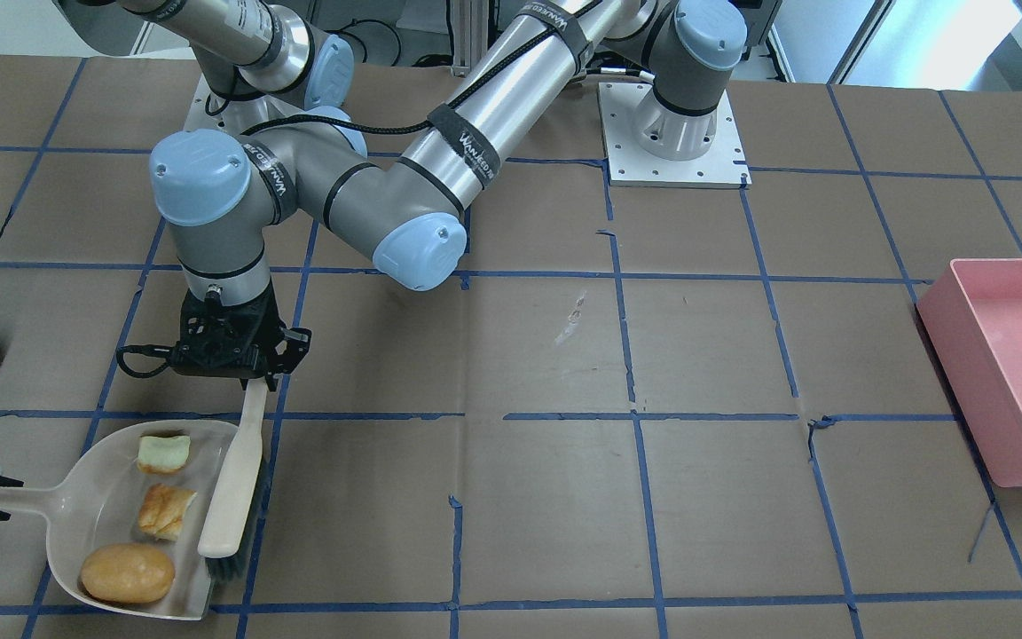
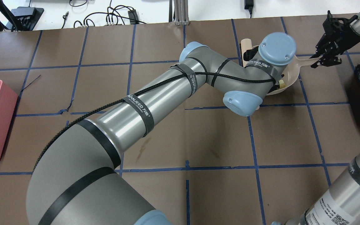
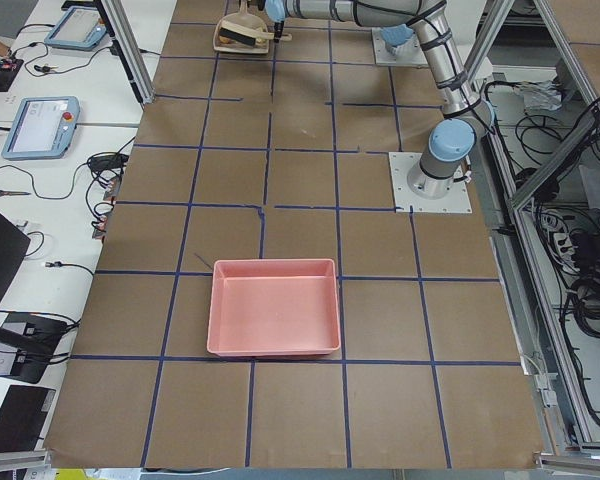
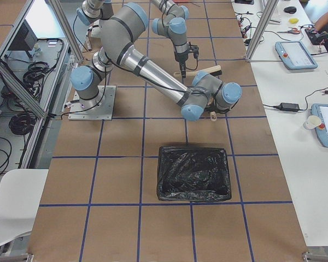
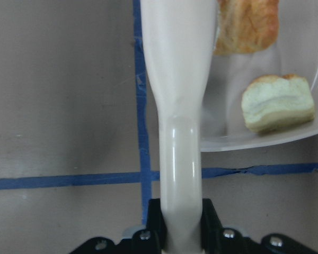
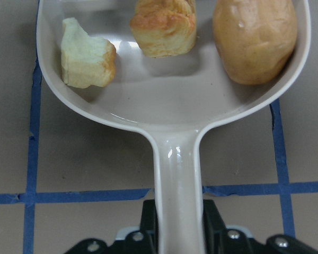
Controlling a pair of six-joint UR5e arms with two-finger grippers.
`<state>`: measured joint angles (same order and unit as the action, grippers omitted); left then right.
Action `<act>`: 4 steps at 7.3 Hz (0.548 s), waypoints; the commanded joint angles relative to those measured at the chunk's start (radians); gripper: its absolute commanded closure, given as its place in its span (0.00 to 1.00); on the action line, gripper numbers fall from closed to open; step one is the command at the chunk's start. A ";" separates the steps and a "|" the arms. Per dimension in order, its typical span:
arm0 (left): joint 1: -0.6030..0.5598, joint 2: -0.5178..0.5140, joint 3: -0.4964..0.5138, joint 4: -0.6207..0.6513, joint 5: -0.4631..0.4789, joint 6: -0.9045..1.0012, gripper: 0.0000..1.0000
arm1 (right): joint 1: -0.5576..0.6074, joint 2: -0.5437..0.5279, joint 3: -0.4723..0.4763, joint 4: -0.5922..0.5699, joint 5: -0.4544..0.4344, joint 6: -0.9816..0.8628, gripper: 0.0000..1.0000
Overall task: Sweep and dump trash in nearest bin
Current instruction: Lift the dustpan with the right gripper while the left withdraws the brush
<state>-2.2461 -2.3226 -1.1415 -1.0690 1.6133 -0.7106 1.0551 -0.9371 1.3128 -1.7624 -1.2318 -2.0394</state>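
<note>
Three trash scraps (image 6: 161, 26), one dustpan (image 6: 175, 108), one brush (image 1: 233, 484)

We see a glossy, smooth cream plastic dustpan (image 6: 169, 103) and brush handle (image 5: 176, 79), a matt brown paper-covered bench (image 1: 546, 497) with blue tape lines (image 1: 564, 415), and a bun (image 6: 253, 37) with smooth, slightly shiny crust.

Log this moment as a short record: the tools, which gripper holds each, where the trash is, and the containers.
left gripper: shut on the brush handle
right gripper: shut on the dustpan handle
brush: head along the dustpan's open edge
dustpan: resting on the table
trash: bun, crusty chunk, pale green chunk, all in the dustpan
bin: black-lined, at the dustpan's end of the table
pink tub: at the opposite end
</note>
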 commanded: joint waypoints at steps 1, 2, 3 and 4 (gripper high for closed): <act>0.087 0.093 -0.109 -0.045 0.011 0.003 0.90 | -0.099 -0.035 -0.009 0.078 0.064 -0.005 1.00; 0.149 0.167 -0.218 -0.043 0.011 0.005 0.90 | -0.180 -0.093 -0.032 0.131 0.054 -0.010 1.00; 0.196 0.257 -0.347 -0.039 0.005 0.022 0.90 | -0.275 -0.136 -0.073 0.145 0.013 -0.015 1.00; 0.207 0.337 -0.474 -0.035 0.005 0.023 0.90 | -0.355 -0.153 -0.107 0.188 0.000 -0.015 1.00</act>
<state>-2.0700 -2.0822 -1.4681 -1.1078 1.6201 -0.6938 0.8028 -1.0558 1.2476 -1.6187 -1.2087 -2.0518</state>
